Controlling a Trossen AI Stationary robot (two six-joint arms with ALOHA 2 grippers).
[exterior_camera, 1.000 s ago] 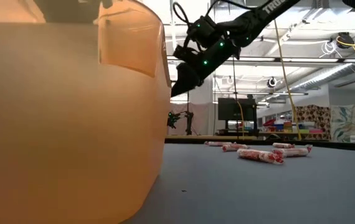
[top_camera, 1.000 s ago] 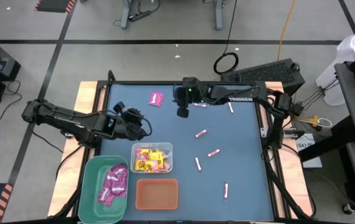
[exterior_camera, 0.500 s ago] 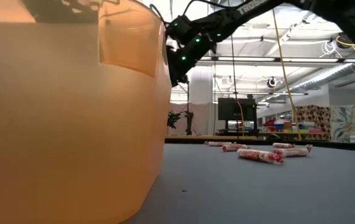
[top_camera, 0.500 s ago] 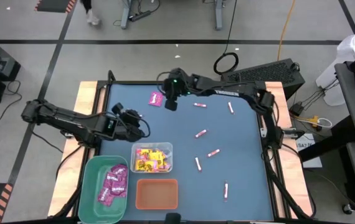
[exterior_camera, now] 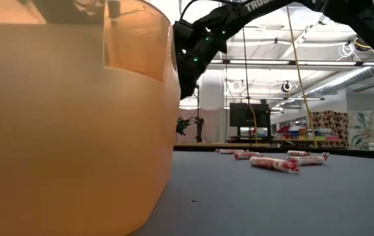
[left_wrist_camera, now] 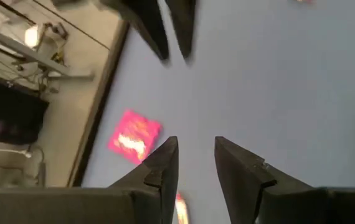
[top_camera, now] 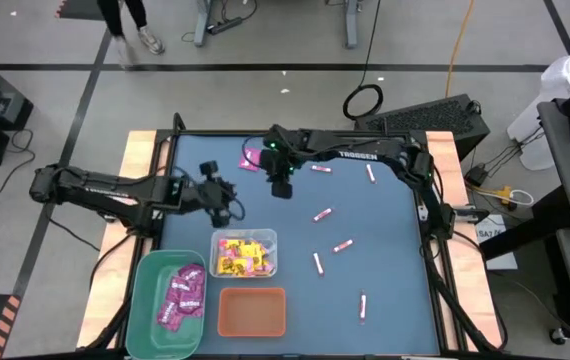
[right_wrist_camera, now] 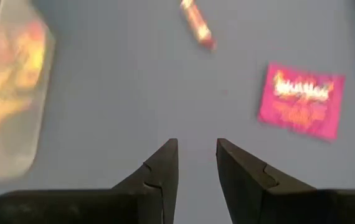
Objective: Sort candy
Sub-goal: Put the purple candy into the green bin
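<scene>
In the high view's upper middle, the right gripper [top_camera: 281, 190] is hovering just right of the magenta packet [top_camera: 250, 157], fingers slightly parted and empty; the left gripper [top_camera: 227, 203], likewise empty, is sitting farther off.

Three bins crowd the table's [top_camera: 395, 300] near left corner: green bin [top_camera: 145, 290] outermost, clear bin [top_camera: 265, 240] beside it, orange bin [top_camera: 253, 312] at the near edge. On the floor beyond the far edge, a person's legs [top_camera: 130, 22] and a cable coil [top_camera: 363, 101].

My two dark, jointed arms, seen from above

My right arm [top_camera: 365, 152] is matte black with white lettering along its long link and a small green light near the wrist; my left arm [top_camera: 105, 190] is equally black, trailing thin black cables.
</scene>
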